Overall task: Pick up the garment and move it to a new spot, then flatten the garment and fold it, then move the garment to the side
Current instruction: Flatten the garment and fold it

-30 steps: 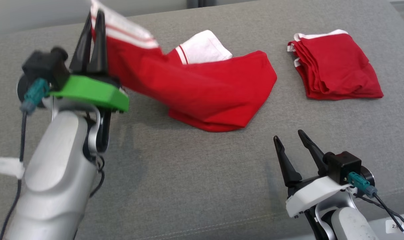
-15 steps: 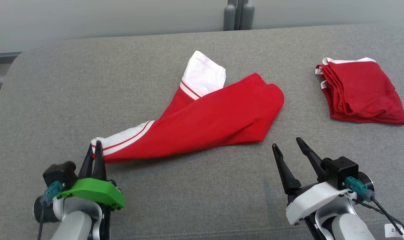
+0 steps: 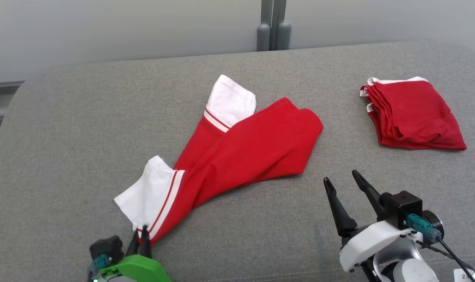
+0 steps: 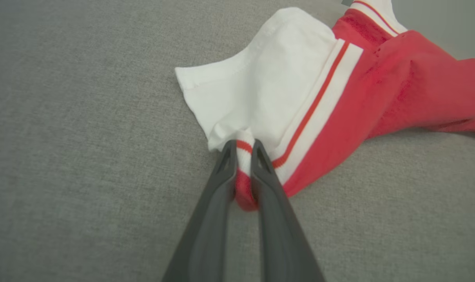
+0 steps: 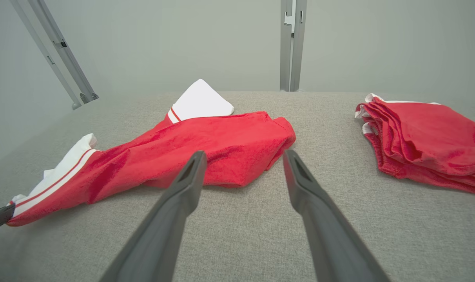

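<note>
Pinching garment (image 3: 253,152) hem, left fingers (image 4: 218,184) by cushion (image 3: 65,137) front edge; right fingers (image 3: 338,209) wide, empty.

Left gripper (image 3: 140,232) low at bottom left, green wrist housing at the frame edge, fingers nearly together, pinching the garment (image 3: 253,149) corner. Right gripper (image 3: 340,177) lower right, fingers spread wide, pointing up-frame, empty.

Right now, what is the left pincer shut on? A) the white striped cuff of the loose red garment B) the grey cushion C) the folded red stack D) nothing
A: the left pincer pinches the white striped cuff of the loose red garment.
</note>
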